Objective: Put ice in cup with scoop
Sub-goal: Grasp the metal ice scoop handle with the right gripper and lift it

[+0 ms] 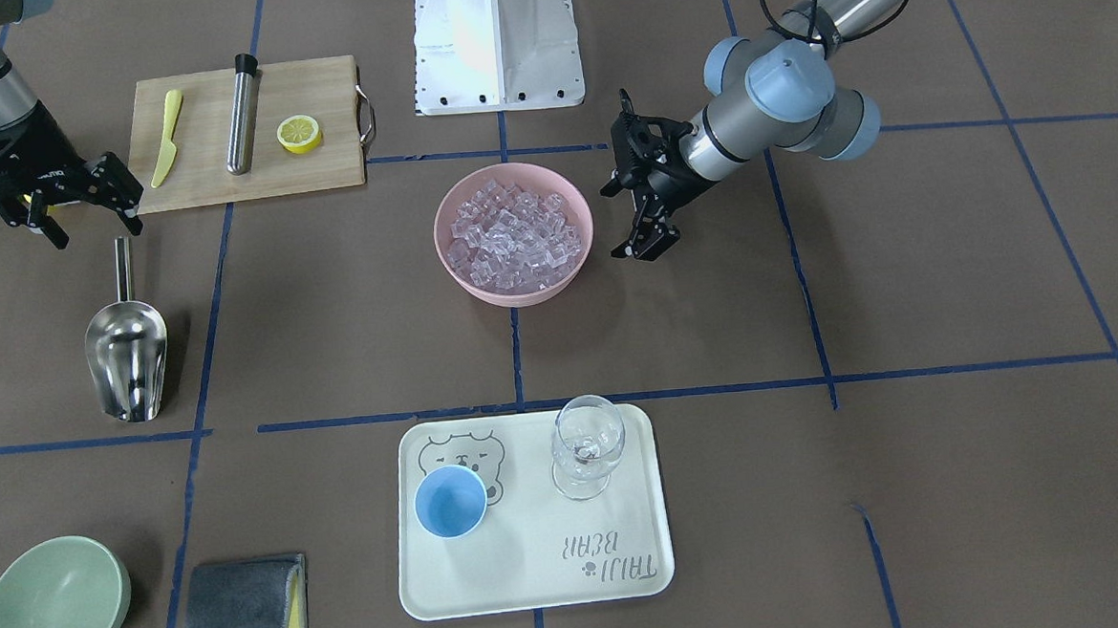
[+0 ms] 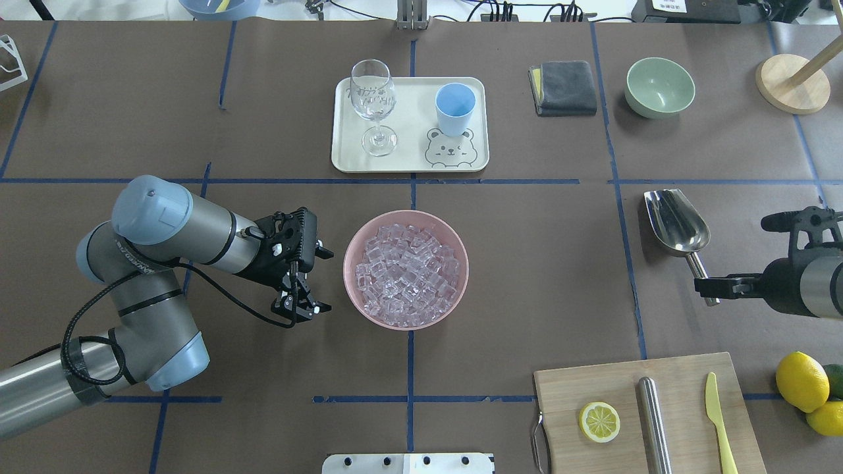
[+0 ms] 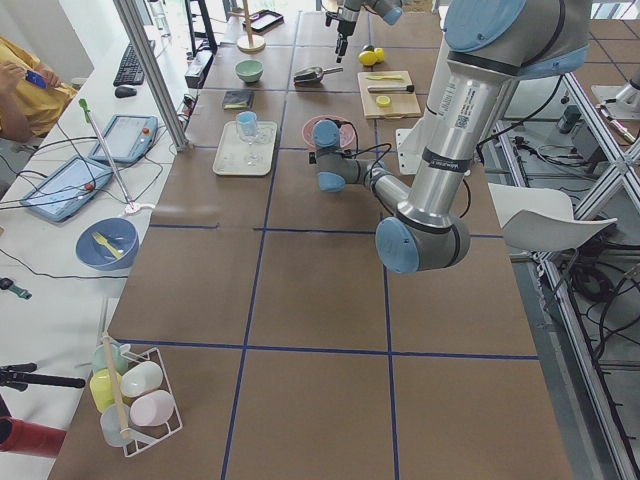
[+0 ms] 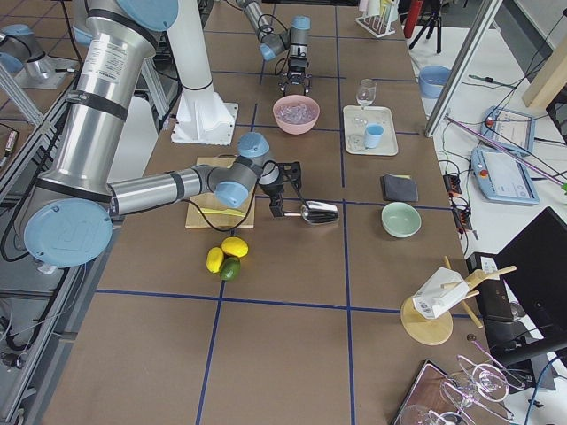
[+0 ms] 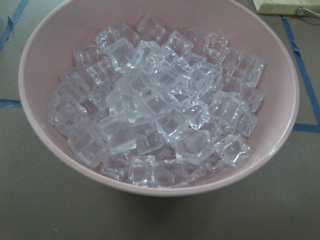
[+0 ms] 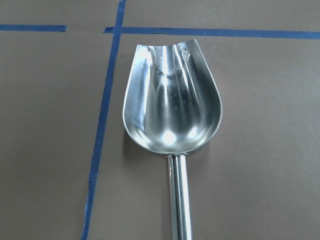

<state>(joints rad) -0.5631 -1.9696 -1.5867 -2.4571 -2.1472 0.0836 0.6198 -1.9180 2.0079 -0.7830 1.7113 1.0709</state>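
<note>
Hidden first: both wrist views show no fingers; right wrist view cuts the scoop (image 1: 127, 361) handle off at its lower edge; overhead cuts off the right arm and most of a lime (image 2: 835, 372); ice (image 5: 160, 110) cubes too many and too heaped to count.

Clock directions are in the overhead view. Ice fills one pink bowl (image 1: 442, 226) at table centre; one light-blue cup (image 1: 450, 501) stands upright at the bowl's 12 to 1 o'clock, on a cream bear tray (image 1: 534, 574), one wine glass (image 1: 585, 447) at the cup's 9 o'clock, apart from it. Scoop lies on the table at the bowl's 3 o'clock, well apart, trough up, handle toward 5 o'clock.

Left gripper (image 2: 323, 280) at the bowl's 9 o'clock, just beside the rim, jaws apart, holding nothing. Right gripper (image 1: 90, 219) at the handle's end, jaws apart; above it, not touching.

Around: one cutting board (image 1: 317, 87) with one lemon half (image 1: 299, 133), one steel cylinder (image 1: 242, 115), one yellow knife (image 1: 165, 138); two whole lemons (image 2: 801, 380); one green bowl (image 1: 53, 607); one grey cloth (image 1: 240, 613).
</note>
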